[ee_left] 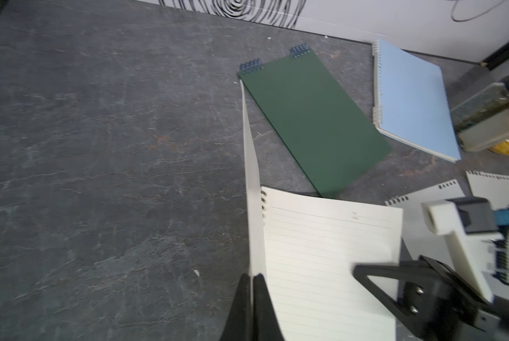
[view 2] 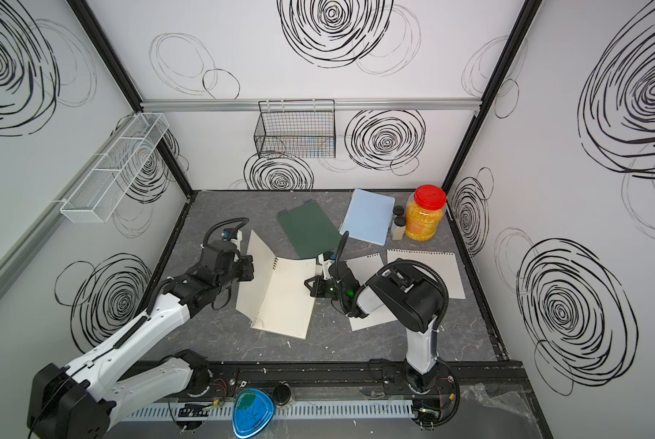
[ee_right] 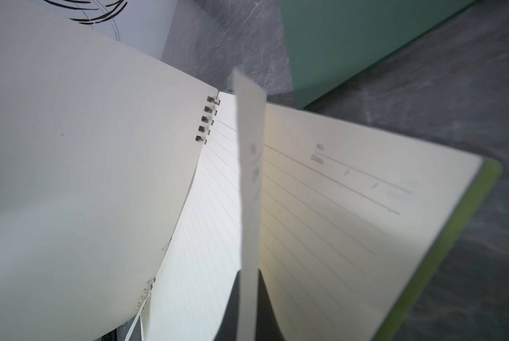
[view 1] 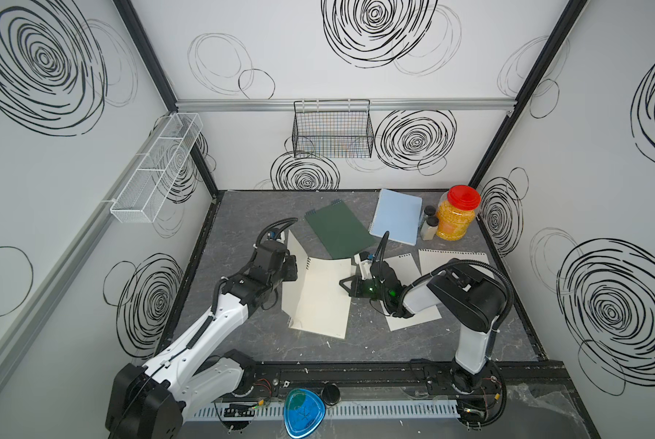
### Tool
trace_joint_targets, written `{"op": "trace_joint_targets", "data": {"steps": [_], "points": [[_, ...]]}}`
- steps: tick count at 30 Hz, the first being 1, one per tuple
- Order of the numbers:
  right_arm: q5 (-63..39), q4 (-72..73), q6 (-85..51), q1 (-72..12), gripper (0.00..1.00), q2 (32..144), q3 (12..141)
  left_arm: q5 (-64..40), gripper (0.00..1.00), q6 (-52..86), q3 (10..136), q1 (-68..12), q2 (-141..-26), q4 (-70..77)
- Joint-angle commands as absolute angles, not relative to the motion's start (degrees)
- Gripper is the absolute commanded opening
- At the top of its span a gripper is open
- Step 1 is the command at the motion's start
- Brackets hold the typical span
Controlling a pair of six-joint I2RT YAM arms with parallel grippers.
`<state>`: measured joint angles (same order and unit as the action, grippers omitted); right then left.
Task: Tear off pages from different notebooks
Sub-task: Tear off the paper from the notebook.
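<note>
Reaching in from the near edge, the left arm (view 1: 204, 327) and right arm (view 1: 466, 300) met over the cream notebook (view 1: 322, 304), which lay open mid-table. Beyond it lay the closed dark green notebook (view 1: 337, 232), and farther right the light blue notebook (view 1: 396, 216). One torn page (view 1: 413, 319) lay partly under the right arm, with a second torn page (view 1: 453, 260) just right of it. The left gripper (ee_left: 251, 279) pinched the cover (ee_left: 251, 177), raised upright on the left, with its fingers pressed onto the edge. The right gripper (ee_right: 247, 277) pinched the top page (ee_right: 249, 177) by its lifted right edge, fingers closed.
</note>
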<state>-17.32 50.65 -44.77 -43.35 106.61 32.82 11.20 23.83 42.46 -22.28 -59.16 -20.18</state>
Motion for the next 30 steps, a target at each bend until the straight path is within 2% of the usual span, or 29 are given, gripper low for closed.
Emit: {"op": "trace_joint_targets", "data": {"steps": [1, 13, 21, 30], "points": [[-15.6, 49.5, -43.3, -42.1, 0.00, 103.4, 30.3, 18.7, 0.00, 24.1, 43.2, -18.8, -58.8, -25.6], [-13.9, 51.6, -42.9, -38.3, 0.00, 101.0, 22.5, 15.5, 0.00, 23.5, 42.2, -6.9, -59.6, -24.0], [-14.0, 54.0, -42.2, -36.3, 0.00, 98.2, 18.9, 12.8, 0.00, 22.4, 42.3, -5.1, -60.3, -21.4], [-9.0, 48.0, -40.4, -35.5, 0.00, 87.4, 16.5, 14.2, 0.00, 21.1, 44.8, -2.3, -60.2, -23.4]]}}
